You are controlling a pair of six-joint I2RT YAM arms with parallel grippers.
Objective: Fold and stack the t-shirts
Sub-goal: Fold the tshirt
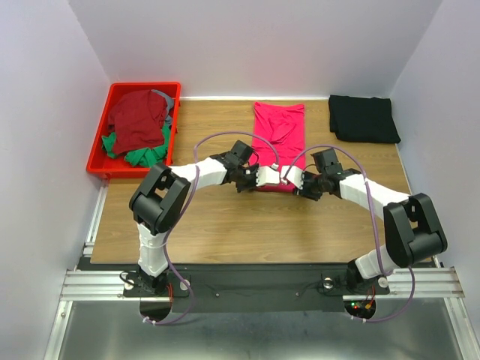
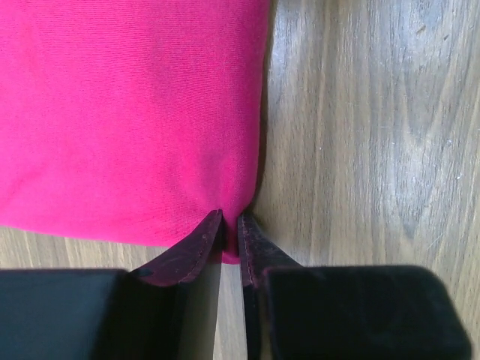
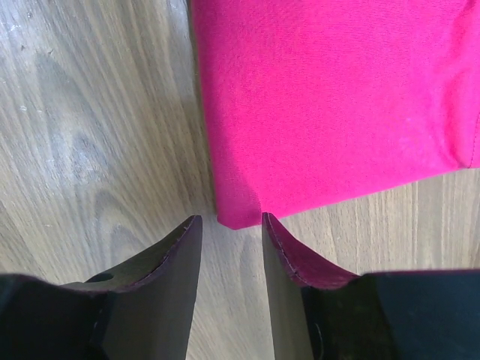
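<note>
Bright pink-red cloth t-shirt (image 1: 279,135) lies flat as a long folded strip, mid-table toward the back wall. In the top view its near corners are hidden under both grippers, and the wrist views cut off most of it.

Left gripper (image 2: 231,223) is nearly closed, pinching the shirt's near-left corner, with cloth visible in the narrow slit. Right gripper (image 3: 231,220) has its jaws apart with the near-right corner just between the tips, not clamped. Can't tell if the tips touch the cloth.

Folded black cloth t-shirt (image 1: 364,118) sits back right, apart from the pink one and close to the side wall. Dark red t-shirt (image 1: 139,120) is heaped over a green t-shirt (image 1: 142,155) in the red plastic bin (image 1: 112,172) back left, with the green mostly covered.

Wooden table (image 1: 225,232) shows on both sides of the pink shirt and in a wide band before the arm bases.
</note>
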